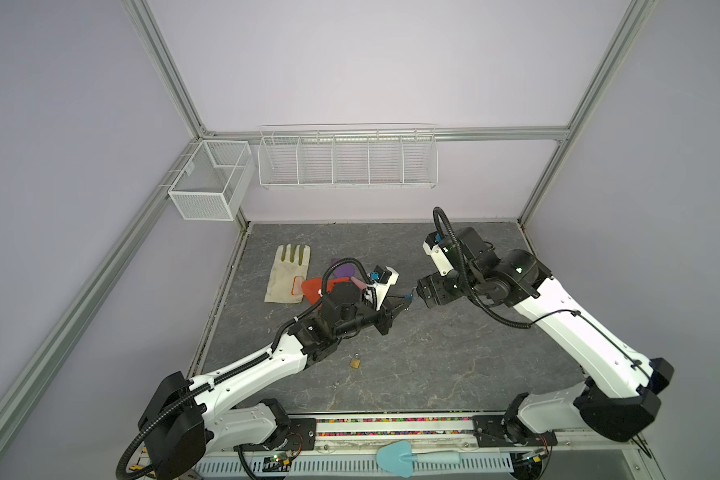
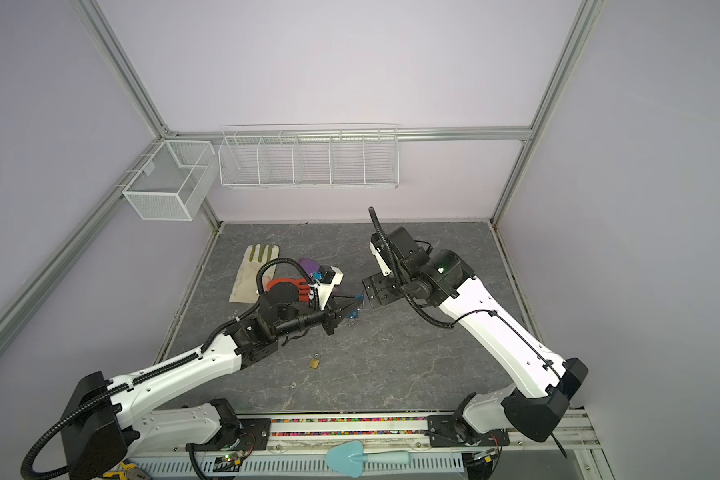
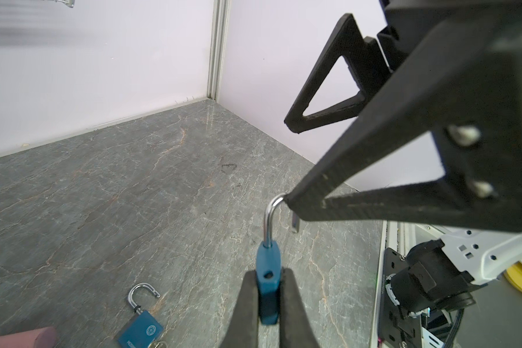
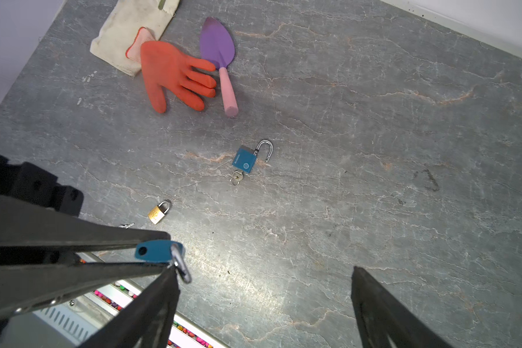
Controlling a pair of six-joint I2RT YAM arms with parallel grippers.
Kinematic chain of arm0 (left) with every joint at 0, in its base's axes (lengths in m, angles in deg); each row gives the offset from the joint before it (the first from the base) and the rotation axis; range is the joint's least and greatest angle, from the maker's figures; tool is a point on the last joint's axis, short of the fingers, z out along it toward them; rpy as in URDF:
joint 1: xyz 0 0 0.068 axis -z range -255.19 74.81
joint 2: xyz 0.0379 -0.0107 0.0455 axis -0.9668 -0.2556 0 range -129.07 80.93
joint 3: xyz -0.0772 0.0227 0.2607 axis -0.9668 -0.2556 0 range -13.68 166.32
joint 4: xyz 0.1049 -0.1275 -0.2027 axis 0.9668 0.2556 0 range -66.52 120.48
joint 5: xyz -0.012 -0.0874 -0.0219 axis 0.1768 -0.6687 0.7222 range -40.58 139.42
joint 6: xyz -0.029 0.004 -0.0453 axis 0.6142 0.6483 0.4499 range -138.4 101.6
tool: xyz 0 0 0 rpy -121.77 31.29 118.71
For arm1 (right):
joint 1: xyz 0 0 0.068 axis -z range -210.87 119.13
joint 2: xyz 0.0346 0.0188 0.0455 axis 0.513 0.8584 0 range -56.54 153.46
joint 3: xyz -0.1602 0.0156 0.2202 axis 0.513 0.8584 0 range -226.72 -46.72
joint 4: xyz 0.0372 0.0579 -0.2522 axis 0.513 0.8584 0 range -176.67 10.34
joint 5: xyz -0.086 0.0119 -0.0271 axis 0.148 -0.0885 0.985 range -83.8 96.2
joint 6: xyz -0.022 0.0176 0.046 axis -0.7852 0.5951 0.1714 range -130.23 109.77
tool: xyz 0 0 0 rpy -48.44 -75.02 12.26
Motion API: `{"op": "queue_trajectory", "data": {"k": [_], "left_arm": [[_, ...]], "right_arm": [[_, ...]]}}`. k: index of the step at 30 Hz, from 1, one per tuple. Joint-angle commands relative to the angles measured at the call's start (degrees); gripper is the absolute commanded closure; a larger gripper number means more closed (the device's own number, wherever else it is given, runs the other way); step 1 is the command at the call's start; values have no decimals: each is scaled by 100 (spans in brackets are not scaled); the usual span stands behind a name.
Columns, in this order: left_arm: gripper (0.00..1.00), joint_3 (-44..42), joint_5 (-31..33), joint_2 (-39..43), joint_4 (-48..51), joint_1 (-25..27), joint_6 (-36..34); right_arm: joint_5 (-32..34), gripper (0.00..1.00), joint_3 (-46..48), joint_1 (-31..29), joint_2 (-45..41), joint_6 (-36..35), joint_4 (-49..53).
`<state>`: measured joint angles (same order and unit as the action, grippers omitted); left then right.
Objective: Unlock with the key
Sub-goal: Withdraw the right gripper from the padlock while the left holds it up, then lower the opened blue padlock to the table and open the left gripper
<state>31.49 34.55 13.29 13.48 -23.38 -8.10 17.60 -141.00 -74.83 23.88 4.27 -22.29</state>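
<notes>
Fingers of the left gripper (image 3: 268, 280) pinch the body of a small blue padlock (image 3: 267, 256), held up off the table (image 3: 133, 195). Its shackle (image 3: 267, 220) touches one fingertip of the right gripper (image 3: 290, 162), whose fingers stand wide. I'd hold the left pinch firm and centre the right fingers across that bend before closing. The left wrist view shows the shackle's free end out of the body. The right wrist view shows the shut brass padlock (image 4: 158, 212) with what looks like a loose key (image 4: 126, 225) beside it.

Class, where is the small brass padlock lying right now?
In both top views the brass padlock lies on the grey table, slightly left of centre, nearer the front edge than the wrist of the left arm.
</notes>
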Motion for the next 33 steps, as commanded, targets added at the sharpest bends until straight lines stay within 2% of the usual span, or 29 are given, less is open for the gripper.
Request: {"op": "queue_trajectory", "data": {"k": [1, 6, 11, 16, 21, 25, 29, 33], "left_arm": [[100, 221, -68, 36, -125, 31, -20], [100, 249, -75, -4, -126, 35, -19], [100, 273, -89, -121, -192, 31, 77], [100, 286, -24, -470, -530, 198, 584], [100, 389, 167, -1179, -898, 525, 1499], [100, 398, 104, -1842, -1303, 591, 2436], [100, 654, 14, -2601, -1222, 666, 3185], [100, 940, 161, -3268, -1107, 680, 3837]], "right_arm": [[253, 10, 120, 22, -26, -120, 8], [298, 10, 145, 22, -122, -119, 11], [27, 9, 129, 64, -311, -108, -89], [-127, 6, 382, 521, -581, 94, -167], [-261, 3, 1043, 1199, -905, 492, -487], [-391, 0, 1622, 1812, -1102, 770, -768], [-814, 0, 2299, 2270, -1263, 1071, -1277], [-843, 1, 2762, 2561, -1281, 1200, -1491]]}}
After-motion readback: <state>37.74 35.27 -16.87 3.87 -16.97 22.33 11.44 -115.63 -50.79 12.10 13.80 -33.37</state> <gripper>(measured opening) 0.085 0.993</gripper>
